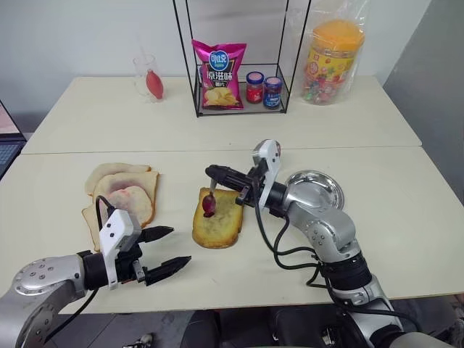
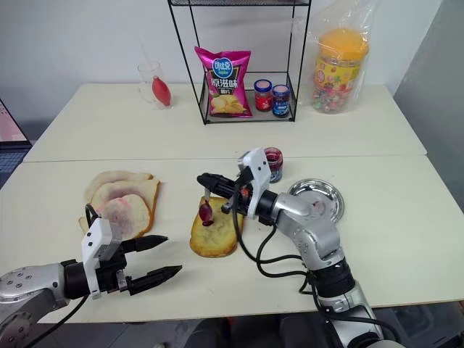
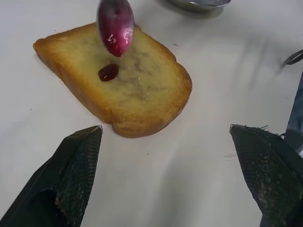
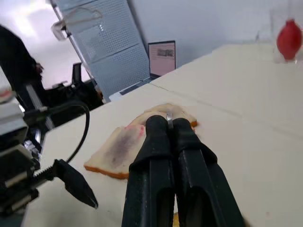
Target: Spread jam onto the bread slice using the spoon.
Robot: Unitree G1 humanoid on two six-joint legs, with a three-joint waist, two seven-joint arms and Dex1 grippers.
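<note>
The right end effector [image 2: 205,180] holds the spoon [image 2: 206,209], seemingly jam-coated, over the bread slice [image 2: 215,233].

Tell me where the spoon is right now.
The spoon hangs bowl-down from the shut right gripper, its jam-coated bowl just above the far end of the toasted bread slice at mid-table, left of the metal dish.

Two pale cream worktops [image 1: 94,123] stood pushed together, a straight seam [image 1: 217,150] running between them from side to side. Behind the far one rose a plain white wall [image 1: 80,36], evenly lit, with no hard shadows. At the right edge a grey panel [image 1: 435,94] slanted down beside the worktops. In the right wrist view, a light perforated partition [image 4: 111,52] stood behind the worktops, with a monitor [image 4: 162,57] and dark office furniture [image 4: 75,90] near it.
</note>
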